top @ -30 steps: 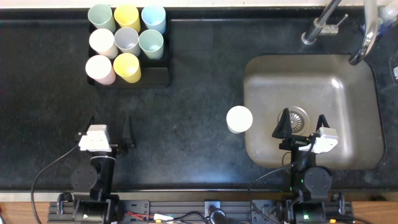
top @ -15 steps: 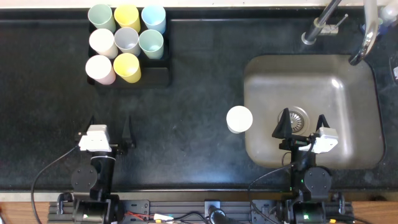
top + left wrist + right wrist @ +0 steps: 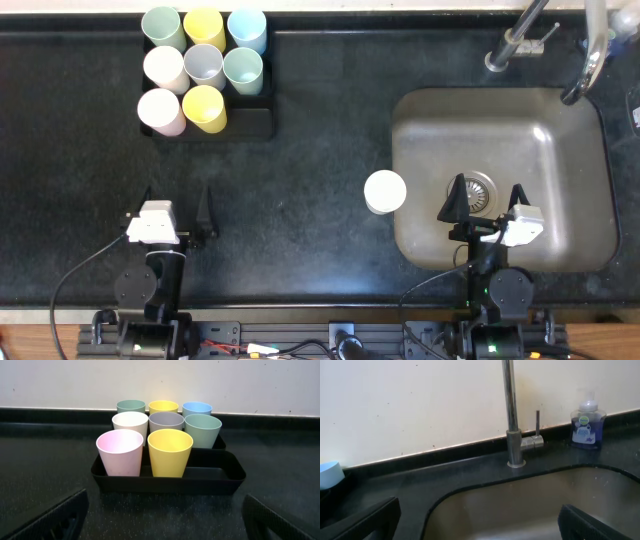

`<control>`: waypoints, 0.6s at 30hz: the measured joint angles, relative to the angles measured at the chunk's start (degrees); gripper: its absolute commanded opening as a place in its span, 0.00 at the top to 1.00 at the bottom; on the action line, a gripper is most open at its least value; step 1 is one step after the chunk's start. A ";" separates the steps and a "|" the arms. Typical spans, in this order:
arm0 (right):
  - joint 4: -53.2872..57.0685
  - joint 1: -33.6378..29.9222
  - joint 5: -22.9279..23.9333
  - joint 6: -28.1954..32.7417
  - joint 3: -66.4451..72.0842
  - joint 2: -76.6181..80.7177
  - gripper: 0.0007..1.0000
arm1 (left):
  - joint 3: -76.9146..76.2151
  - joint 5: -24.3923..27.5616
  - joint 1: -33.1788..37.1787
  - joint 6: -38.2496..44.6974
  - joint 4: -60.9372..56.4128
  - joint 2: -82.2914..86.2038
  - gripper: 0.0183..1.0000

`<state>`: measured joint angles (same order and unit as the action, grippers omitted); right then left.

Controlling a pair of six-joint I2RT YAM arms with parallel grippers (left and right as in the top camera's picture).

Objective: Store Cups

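The black tray [image 3: 252, 122] sits at the far left of the table [image 3: 300, 250] and carries eight cups packed in a three-by-three grid, so each stands upright against its neighbours. The pocket at the tray's 5 o'clock corner is bare, just beside the yellow cup [image 3: 204, 108]. I judge that gap is kept for the one stray.

That stray is the white cup [image 3: 385, 191]. It stands alone on the table, just beside the left rim of the sink [image 3: 560, 120] and well apart from the tray. From above it shows as a plain white disc (whether mouth up or mouth down I cannot tell).

The left gripper [image 3: 177, 198] hangs low near its base with its jaws spread wide and nothing between them. It faces the tray at 12 o'clock, with the pink cup [image 3: 120, 453] and the yellow one nearest in its wrist view. The empty pocket lies at about 1 o'clock from these jaws, and the white cup at 3 o'clock, well apart.

The right gripper [image 3: 487, 190] hangs over the sink basin near the drain, jaws likewise parted and empty, aimed toward the tap [image 3: 512, 415]. The white cup lies at 9 o'clock from these jaws, near but outside them. Being nearer, this arm seems the likelier one to fetch it, though the carry to the tray crosses the table.
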<state>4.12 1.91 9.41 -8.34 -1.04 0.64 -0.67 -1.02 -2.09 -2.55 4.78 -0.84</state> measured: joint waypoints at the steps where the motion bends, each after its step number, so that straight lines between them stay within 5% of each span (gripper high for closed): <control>1: -0.04 -0.02 -0.07 -0.02 0.00 -0.02 0.00 | 0.00 0.00 0.00 0.00 0.00 0.00 0.00; 7: 10.25 0.00 -0.63 -0.02 -8.46 2.69 0.00 | 0.00 0.00 0.00 0.02 0.02 0.00 0.00; 18: 62.95 3.10 -0.87 0.15 -68.15 49.68 0.00 | 0.09 0.20 0.00 0.02 0.00 0.11 0.00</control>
<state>67.07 5.02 8.54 -8.19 -69.19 50.33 -0.58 -0.82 -2.09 -2.52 4.78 -0.73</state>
